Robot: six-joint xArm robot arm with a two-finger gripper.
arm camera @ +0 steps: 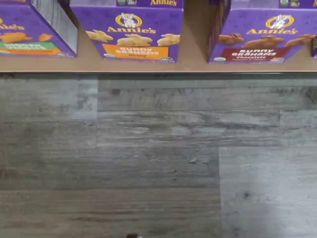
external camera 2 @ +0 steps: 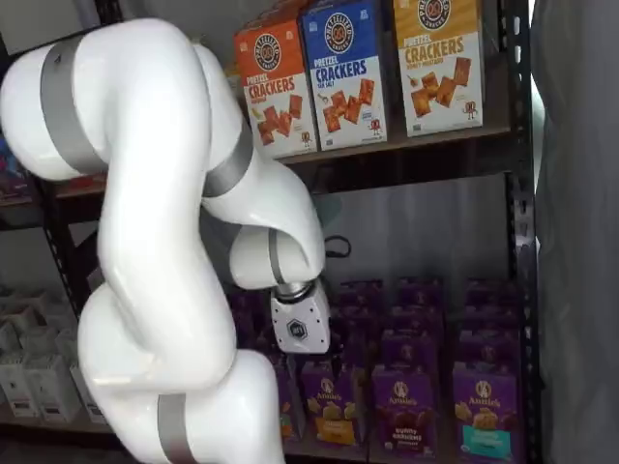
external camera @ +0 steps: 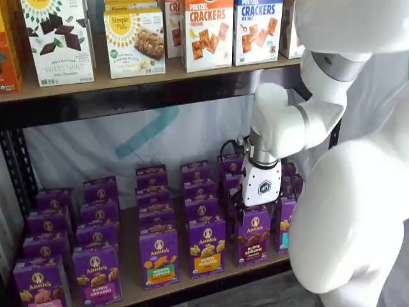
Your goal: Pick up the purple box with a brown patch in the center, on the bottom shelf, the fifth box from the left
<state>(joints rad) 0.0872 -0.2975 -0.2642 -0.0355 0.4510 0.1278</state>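
The purple box [external camera: 254, 235] stands upright at the front edge of the bottom shelf [external camera: 211, 276], its brown bunny cookies and dark red band facing out; the wrist view shows it too [arm camera: 262, 37]. Just beside it stands a purple carton with an orange band [external camera: 206, 246]. The gripper [external camera: 259, 203] hangs directly above the purple box, its white body plain in both shelf views, and the jaws stand open.

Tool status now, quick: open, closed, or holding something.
Tool: open; it hangs just above the purple box, nothing visibly held.
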